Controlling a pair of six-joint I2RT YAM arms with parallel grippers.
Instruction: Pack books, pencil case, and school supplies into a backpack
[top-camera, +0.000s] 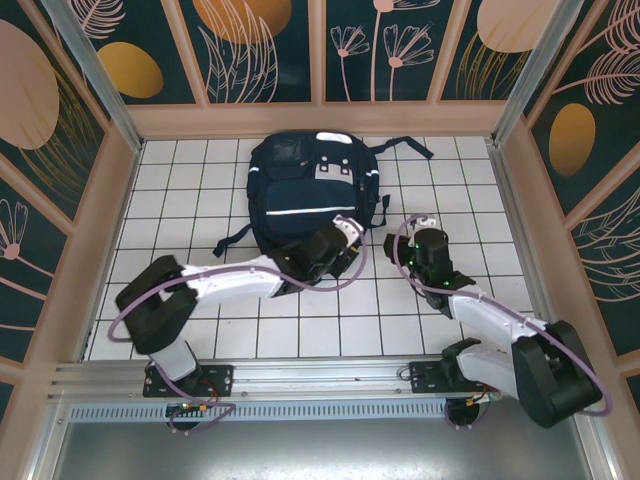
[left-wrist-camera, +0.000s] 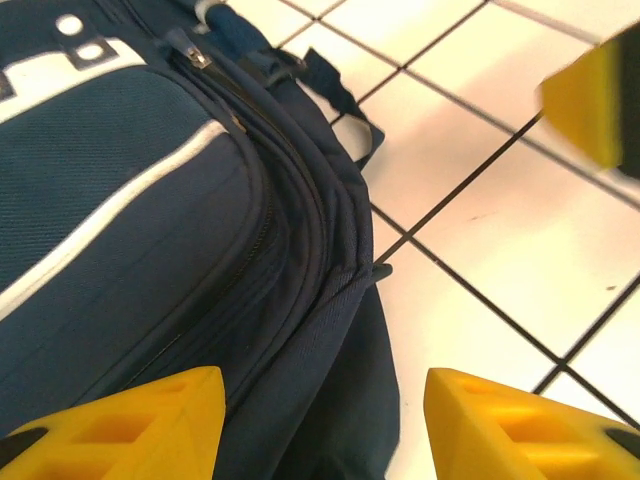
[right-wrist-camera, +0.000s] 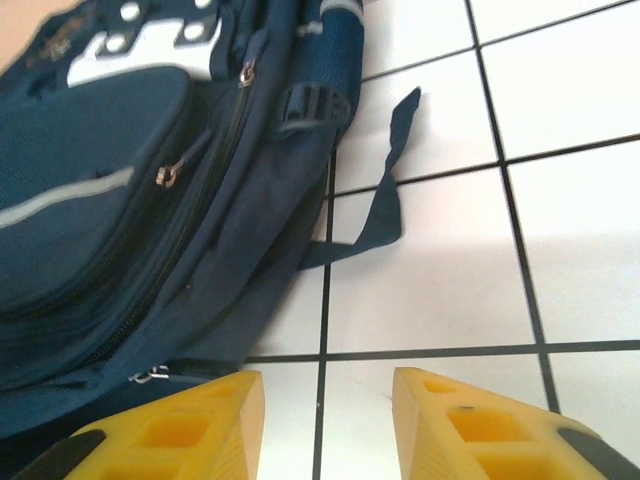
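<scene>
The backpack (top-camera: 312, 190) lies flat at the far middle of the tiled surface (top-camera: 200, 330), long axis running near to far, and it looks zipped shut to me. My left claw (left-wrist-camera: 325, 425) hangs apart and empty, straddling the pack's near right edge, one finger over fabric and one over tile. The right claw (right-wrist-camera: 325, 430), also apart and empty, sits just right of that edge. The left is nearer, and the zip pull (left-wrist-camera: 195, 55) lies ahead of it to the left.

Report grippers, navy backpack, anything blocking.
Left gripper open, empty, over edge of navy blue fabric backpack. Right gripper open, empty, beside it. Zips look closed. Loose strap by right gripper.
</scene>
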